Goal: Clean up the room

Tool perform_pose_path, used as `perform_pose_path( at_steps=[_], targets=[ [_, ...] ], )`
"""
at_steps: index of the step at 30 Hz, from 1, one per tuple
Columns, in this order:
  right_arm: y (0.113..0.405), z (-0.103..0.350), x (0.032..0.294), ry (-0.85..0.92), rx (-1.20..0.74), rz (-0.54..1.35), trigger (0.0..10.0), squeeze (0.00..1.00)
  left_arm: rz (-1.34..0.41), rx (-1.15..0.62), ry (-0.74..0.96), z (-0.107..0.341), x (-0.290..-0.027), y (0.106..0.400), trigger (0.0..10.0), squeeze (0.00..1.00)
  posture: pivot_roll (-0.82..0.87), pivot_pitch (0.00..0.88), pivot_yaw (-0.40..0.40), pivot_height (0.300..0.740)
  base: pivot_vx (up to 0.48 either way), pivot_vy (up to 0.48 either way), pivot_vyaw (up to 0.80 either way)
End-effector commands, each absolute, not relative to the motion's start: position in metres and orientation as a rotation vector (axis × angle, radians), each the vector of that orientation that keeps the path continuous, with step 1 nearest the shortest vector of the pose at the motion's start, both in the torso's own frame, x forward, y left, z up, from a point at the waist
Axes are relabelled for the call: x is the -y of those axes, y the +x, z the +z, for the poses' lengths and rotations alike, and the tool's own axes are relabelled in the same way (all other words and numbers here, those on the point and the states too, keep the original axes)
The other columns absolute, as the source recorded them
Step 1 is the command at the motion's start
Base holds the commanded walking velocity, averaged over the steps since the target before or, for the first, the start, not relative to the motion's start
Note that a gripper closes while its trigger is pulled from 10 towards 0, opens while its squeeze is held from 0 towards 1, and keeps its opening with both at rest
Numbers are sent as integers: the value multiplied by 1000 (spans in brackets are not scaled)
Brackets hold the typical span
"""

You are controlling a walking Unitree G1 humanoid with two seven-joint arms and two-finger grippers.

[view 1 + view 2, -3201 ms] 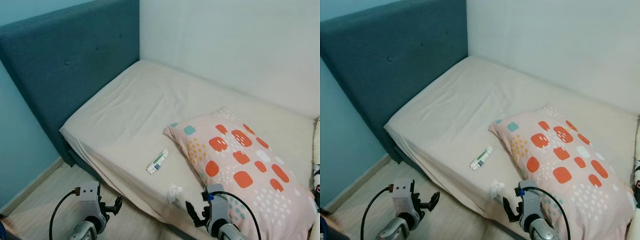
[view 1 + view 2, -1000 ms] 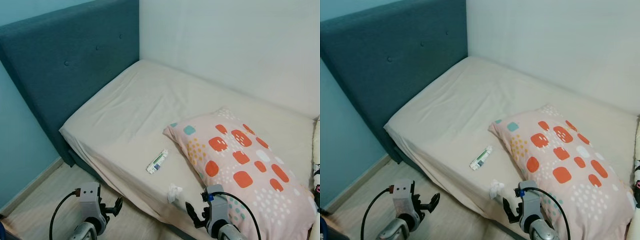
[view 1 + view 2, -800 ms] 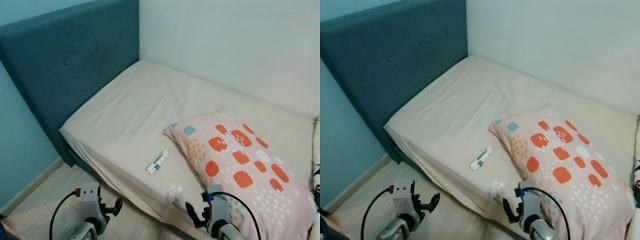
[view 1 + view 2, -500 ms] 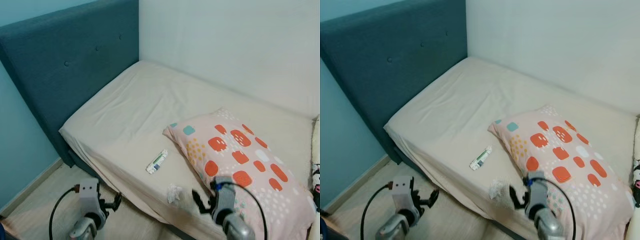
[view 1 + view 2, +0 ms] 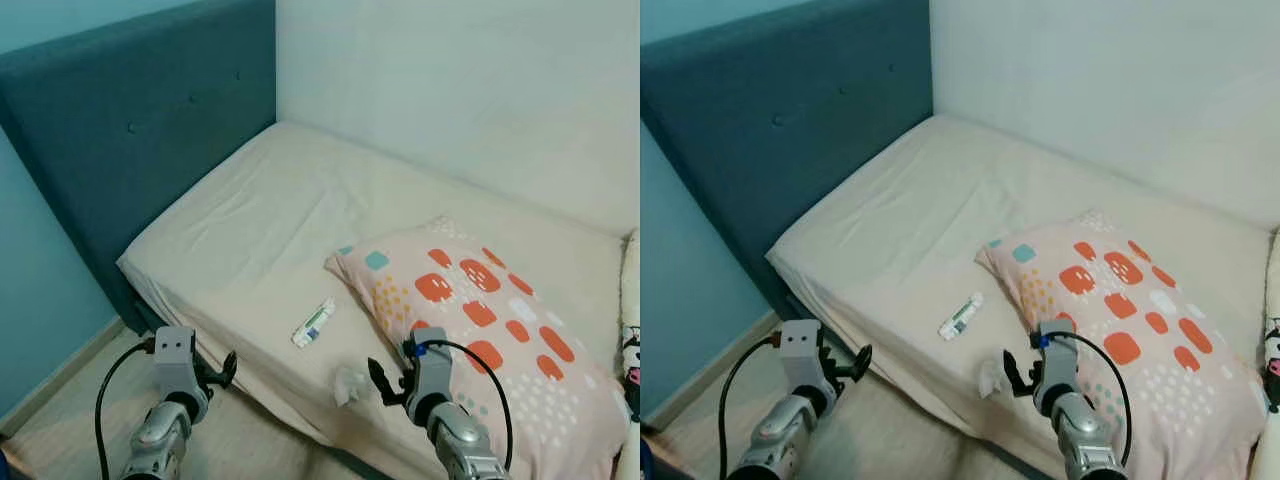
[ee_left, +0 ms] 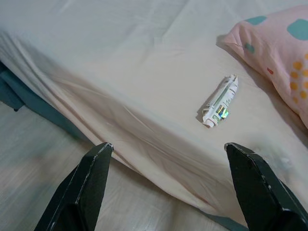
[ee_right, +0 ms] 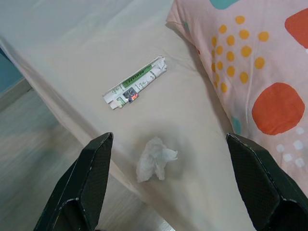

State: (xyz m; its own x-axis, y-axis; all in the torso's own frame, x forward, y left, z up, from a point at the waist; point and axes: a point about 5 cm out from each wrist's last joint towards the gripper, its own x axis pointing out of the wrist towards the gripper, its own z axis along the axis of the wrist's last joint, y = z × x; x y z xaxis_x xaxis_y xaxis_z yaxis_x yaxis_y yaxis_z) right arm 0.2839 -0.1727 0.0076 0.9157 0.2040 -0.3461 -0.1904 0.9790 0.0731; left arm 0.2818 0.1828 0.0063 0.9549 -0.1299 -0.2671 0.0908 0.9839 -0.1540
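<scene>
Right tool lining up on the litter at the bed's edge

The right tool (image 5: 1018,375) is hovering released beside the crumpled tissue (image 7: 155,164), with the wrapper (image 7: 135,82) lying nearby on the bed (image 5: 260,215) beside the pillow (image 5: 480,320); the left tool (image 5: 222,372) is waiting spread over the floor.

Two silver arms with boxy grey wrist blocks, looping black cables, and long black fingers (image 6: 82,192).

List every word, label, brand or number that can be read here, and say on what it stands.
No text can be read.
Wrapper: green and white print with a small coloured mark, too small and blurred to read.
Pillow: only coloured squares and dots, no letters.
Tissue: plain, no print.
</scene>
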Motion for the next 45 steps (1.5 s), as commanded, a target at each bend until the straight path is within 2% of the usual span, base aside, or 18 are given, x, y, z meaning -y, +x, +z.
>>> perform_pose_path(
  at_steps=[1,15,25,31,45],
  targets=[
    [281,2,169,16,-397,215,10000,0,-120,-304,-142,0,-178,277,10000,0,-107,104,-68,685,0,0,0],
    [296,13,161,-17,-358,226,10000,0,-103,-252,-203,11,-174,288,10000,0,-94,80,-72,620,0,0,0],
    [303,20,157,-28,-329,242,10000,0,-122,-211,-208,20,-171,296,10000,0,-94,76,-72,590,0,0,0],
    [308,29,150,1,-276,272,10000,0,-125,-197,-210,22,-171,297,10000,0,-92,93,-72,565,0,0,0],
    [311,30,132,-26,-271,328,10000,0,-149,-151,-209,31,-170,301,10000,0,-80,109,-53,565,0,0,0]
  ],
)
